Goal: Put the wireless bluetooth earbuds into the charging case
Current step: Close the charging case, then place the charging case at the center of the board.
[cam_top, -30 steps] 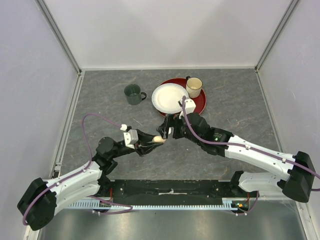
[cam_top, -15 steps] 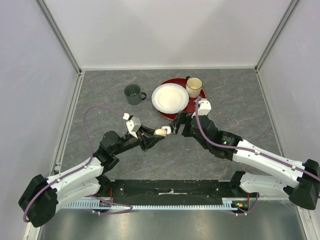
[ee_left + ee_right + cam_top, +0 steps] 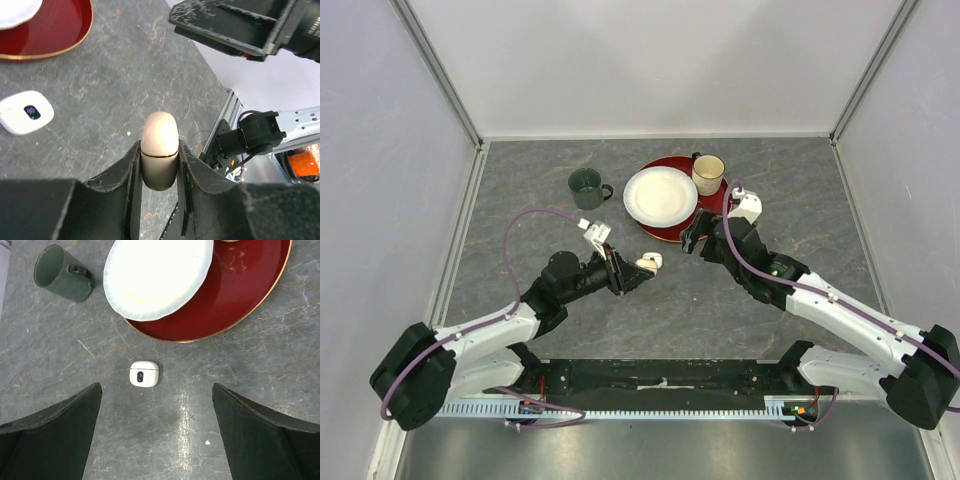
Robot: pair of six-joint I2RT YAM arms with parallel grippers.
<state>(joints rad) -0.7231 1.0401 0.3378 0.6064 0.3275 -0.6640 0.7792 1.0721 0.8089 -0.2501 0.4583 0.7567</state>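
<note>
slate tabletop, mid-task: my left gripper [image 3: 159, 155] was clenched on a pale peach, capsule-shaped plastic charging case [image 3: 159, 132], its rounded end pointing away from me and its lid seam closed. the fingers [image 3: 131, 170] pressed its two flanks and reached up to about the seam. my right gripper [image 3: 156, 390] hung released, jaws spread wide and holding nothing, above a white rounded-square plastic case [image 3: 144, 374] with a small dark window. that case lay flat on the grey marbled stone-look tabletop [image 3: 260, 390], just beside the rim of a round red lacquered tray [image 3: 245, 295]. the tray carried a white scalloped ceramic plate [image 3: 157, 275] and a cream ceramic mug [image 3: 708, 174]; a dark green ceramic mug [image 3: 62, 277] stood well apart to the left. i could make out no earbuds in any view. a tiny pale speck [image 3: 207, 442] on the stone was too small to name.

by my reading, the step in hand was lowering the closed peach case to set it down. to do that well, i judged the squeeze should sit below the seam, so the lid was left undisturbed. the capsule should be held level and steady. the free gripper should keep clear of the rounded end. the shell looked smooth, so a twist or a hard push could have slid it out of the hold.
</note>
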